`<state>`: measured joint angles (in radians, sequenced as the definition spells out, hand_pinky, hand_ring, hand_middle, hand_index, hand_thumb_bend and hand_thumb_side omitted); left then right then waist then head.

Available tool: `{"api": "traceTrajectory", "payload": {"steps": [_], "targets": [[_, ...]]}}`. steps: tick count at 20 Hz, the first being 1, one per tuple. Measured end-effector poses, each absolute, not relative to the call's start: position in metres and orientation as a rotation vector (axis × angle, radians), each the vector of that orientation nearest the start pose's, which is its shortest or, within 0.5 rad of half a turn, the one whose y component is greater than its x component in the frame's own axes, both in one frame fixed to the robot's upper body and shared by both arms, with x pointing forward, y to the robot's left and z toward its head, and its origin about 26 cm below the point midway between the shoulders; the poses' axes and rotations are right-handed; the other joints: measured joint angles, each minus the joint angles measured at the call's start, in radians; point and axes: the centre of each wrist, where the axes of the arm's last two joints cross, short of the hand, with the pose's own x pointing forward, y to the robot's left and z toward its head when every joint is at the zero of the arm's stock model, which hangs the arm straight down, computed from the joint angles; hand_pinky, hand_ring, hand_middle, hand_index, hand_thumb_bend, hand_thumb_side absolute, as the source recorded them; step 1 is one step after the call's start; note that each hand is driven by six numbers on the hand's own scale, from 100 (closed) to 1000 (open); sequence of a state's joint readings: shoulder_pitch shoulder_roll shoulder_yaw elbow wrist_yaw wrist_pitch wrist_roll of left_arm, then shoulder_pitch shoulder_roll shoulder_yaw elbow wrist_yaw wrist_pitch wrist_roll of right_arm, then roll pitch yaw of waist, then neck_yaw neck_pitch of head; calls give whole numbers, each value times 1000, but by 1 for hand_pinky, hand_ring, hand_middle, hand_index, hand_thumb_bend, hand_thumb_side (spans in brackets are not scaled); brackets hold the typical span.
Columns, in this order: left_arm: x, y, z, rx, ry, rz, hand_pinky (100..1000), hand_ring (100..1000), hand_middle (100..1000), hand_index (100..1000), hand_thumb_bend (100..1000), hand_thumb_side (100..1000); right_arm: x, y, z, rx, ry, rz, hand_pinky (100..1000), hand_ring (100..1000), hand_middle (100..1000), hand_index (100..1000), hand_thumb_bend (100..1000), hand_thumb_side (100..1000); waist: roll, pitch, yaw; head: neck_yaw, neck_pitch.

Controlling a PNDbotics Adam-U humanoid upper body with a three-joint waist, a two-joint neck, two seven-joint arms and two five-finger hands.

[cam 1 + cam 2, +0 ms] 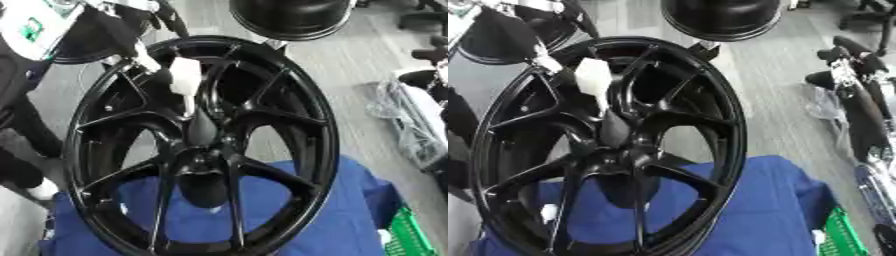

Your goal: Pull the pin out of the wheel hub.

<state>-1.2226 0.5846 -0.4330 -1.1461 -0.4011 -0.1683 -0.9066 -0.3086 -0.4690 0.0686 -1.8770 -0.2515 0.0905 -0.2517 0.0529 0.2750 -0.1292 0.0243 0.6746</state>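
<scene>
Your black alloy wheel point(201, 150) lies tilted back on a blue cloth point(350, 210), face up, and the pin point(185, 75) is the white piece with a thin stem running down toward the hub point(203, 160) at the centre. Your left arm comes in from the upper left, and the left hand point(144, 60) sits just beside the pin's white head, between the spokes (whether the fingers are pinching the head or only touching it, you cannot tell from here; the dark fingers merge with the dark spokes). Your right hand point(846, 62) shows at the right edge of the right eye view, well apart from the wheel, and its finger pose is unclear too.

The risk, as I judge it: pull off the stem's line and the pin could bind or bend in the hub. The wheel rests only on its rim and the cloth, so a sideways tug may shift or tip it. A green crate point(407, 235) sits near the lower right.
</scene>
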Motion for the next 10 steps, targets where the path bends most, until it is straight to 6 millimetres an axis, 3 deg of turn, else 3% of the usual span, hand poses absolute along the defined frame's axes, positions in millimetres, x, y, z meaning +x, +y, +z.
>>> {"api": "traceTrajectory", "payload": {"steps": [10], "targets": [[456, 203, 341, 460, -1394, -1996, 902, 920, 849, 876, 621, 530, 318, -274, 185, -137, -2069, 139, 768, 622, 747, 884, 100, 624, 0, 0, -4, 1, -10]]}}
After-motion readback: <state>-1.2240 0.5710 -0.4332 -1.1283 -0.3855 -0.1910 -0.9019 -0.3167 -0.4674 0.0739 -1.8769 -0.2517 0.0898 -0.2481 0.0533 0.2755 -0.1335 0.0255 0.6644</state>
